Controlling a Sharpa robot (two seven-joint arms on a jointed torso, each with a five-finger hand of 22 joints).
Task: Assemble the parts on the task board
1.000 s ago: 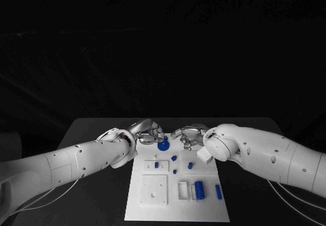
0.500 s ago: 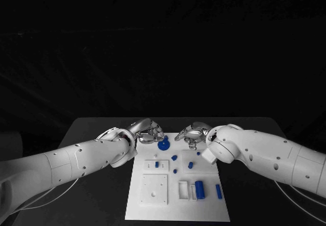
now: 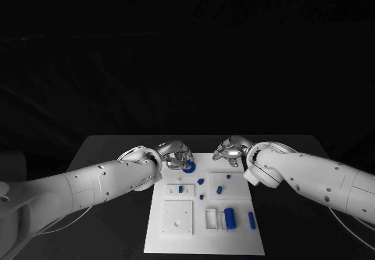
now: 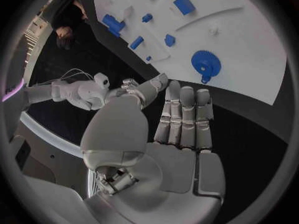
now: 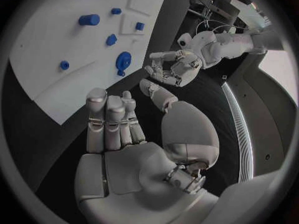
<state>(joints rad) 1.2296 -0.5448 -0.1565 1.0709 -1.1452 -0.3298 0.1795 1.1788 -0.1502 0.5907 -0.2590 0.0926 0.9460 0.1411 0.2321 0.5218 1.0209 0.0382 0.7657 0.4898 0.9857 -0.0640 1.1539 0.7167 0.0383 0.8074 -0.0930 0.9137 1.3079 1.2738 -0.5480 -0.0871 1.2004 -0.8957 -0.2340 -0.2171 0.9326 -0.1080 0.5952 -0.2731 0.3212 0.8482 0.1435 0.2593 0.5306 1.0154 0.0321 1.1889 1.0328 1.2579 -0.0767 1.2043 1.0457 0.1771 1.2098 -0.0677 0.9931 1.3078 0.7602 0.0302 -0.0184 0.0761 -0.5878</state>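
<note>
Left hand (image 3: pixel 173 154) at task board (image 3: pixel 242 244) far edge, fingers extended, holding nothing, beside blue gear (image 3: pixel 188 164). Seven more blue parts (image 3: pixel 229 216) on board. Right hand (image 3: pixel 229 151) empty, fingers loosely apart. Bare counter (image 3: pixel 102 157) flanks board.

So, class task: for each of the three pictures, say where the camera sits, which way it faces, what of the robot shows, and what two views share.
Head view: on the robot's head, looking down at the black table and the task board; both white arms come in, left hand and right hand at the board's far end.
Left wrist view: behind the left hand, facing the board; its palm and fingers show.
Right wrist view: behind the right hand, facing the board; it also shows the left hand.
Shared: both wrist views show the blue gear.
</note>
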